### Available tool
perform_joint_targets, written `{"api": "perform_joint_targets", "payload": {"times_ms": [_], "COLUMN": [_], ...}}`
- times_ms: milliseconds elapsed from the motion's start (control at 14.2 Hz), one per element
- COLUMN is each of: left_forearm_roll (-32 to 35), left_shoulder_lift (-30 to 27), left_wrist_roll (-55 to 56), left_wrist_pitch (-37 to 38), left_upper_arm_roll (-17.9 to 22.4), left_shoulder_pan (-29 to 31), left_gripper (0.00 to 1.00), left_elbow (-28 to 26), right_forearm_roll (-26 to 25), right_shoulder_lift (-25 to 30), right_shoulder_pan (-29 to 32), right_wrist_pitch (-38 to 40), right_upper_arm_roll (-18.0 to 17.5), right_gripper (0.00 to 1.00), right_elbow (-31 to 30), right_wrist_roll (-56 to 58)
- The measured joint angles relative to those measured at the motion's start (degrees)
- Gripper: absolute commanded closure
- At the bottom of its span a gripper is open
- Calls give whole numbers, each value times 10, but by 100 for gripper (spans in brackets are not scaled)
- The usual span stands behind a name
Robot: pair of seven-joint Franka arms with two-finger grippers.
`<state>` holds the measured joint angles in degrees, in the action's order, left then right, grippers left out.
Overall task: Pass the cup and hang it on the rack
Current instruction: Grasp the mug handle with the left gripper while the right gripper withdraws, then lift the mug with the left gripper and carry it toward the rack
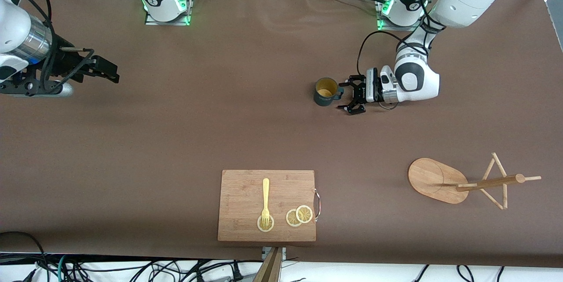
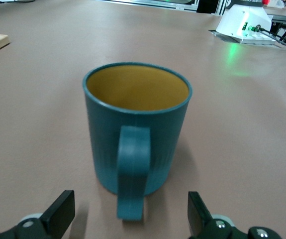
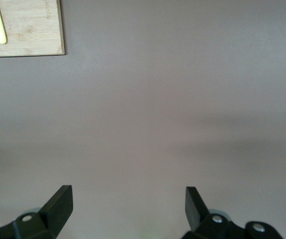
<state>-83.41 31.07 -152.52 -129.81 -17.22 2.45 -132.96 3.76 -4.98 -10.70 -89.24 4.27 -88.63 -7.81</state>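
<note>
The cup [image 1: 325, 92], dark teal with a mustard-yellow inside, stands upright on the brown table, its loop handle turned toward the left arm. My left gripper [image 1: 345, 96] is low at the table beside the cup and open. In the left wrist view the cup [image 2: 137, 129] fills the middle, and the handle reaches in between the spread fingers of the left gripper [image 2: 130, 201] without touching them. The rack [image 1: 433, 180] stands on its oval base nearer the front camera, toward the left arm's end. My right gripper [image 1: 112, 74] is open and empty over bare table at the right arm's end; its wrist view [image 3: 128, 199] shows the same.
A rectangular wooden cutting board [image 1: 267, 205] lies near the front edge with a yellow fork [image 1: 265, 200] and lemon slices [image 1: 299, 216] on it. A corner of the board [image 3: 23, 30] shows in the right wrist view. The arm bases stand at the table's back edge.
</note>
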Motion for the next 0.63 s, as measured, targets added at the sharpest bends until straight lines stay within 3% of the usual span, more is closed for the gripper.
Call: {"api": "perform_joint_targets", "payload": {"times_ms": [141,282,563,634], "left_forearm_roll": [-8,-11,-11,-11], "left_shoulder_lift": [1,1,1,1], "left_wrist_roll": [0,0,0,0], "left_wrist_pitch": [0,0,0,0], "left_upper_arm_roll": [-2,-2,-2,-2], "left_shoulder_pan": [-1,-1,-1,-1], "left_gripper": [0,1,57,63], "left_elbow": [-1,-5,-9,-9], "right_forearm_roll": [-6,-14,-24,-26], "right_shoulder_lift": [5,10,14,14], "right_shoulder_pan": [56,70,75,77], "right_wrist_pitch": [1,2,1,1], "right_upper_arm_roll": [-54,-66,-65,-65], "right_gripper": [0,0,0,0], "right_elbow": [0,-1,-1,-1], "right_wrist_roll": [1,8,33,36]}}
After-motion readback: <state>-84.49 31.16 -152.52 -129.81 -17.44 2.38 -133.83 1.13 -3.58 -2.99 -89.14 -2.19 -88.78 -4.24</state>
